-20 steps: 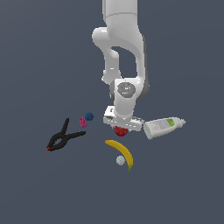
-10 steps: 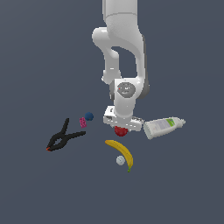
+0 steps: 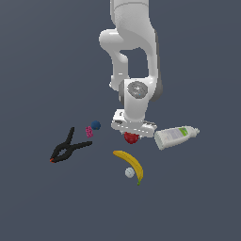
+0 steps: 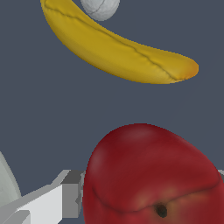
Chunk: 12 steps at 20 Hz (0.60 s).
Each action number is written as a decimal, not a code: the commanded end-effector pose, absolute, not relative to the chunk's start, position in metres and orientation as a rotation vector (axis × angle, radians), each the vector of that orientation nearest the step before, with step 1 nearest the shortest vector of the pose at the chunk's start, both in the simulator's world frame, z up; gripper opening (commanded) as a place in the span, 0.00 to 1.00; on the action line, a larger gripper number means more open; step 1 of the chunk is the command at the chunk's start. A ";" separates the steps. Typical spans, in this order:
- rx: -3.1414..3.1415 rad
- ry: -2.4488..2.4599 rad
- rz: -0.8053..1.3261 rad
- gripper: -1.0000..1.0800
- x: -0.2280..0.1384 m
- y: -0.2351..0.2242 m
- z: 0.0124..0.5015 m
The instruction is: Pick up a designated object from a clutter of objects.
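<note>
Black clamp (image 3: 68, 147) well off the apple (image 3: 131, 138), blue ball (image 3: 96, 125) nearer, bottle (image 3: 175, 136) just beyond — apple is held between the fingers (image 4: 72, 194), both pads touching; it has begun to rise with them. Hold squarely, lift straight, clear of the banana (image 3: 132, 164).

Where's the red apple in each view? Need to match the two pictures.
Exterior view: the red apple sits just under the gripper, near the middle of the picture, only its upper part covered by it.
Wrist view: the red apple fills the lower part of the picture, close up, with a gripper finger at its side.
Shared landmark: the yellow banana, with the tiny white ball beside it.
</note>
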State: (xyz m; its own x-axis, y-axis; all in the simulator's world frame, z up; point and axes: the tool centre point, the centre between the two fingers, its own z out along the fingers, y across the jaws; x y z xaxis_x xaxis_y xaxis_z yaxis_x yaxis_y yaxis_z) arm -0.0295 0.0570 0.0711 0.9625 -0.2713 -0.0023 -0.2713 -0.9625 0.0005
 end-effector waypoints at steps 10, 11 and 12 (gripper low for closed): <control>3.112 -0.430 0.001 0.00 -0.047 0.071 0.157; 3.112 -0.430 0.001 0.00 -0.049 0.073 0.166; 3.112 -0.430 0.001 0.00 -0.052 0.074 0.176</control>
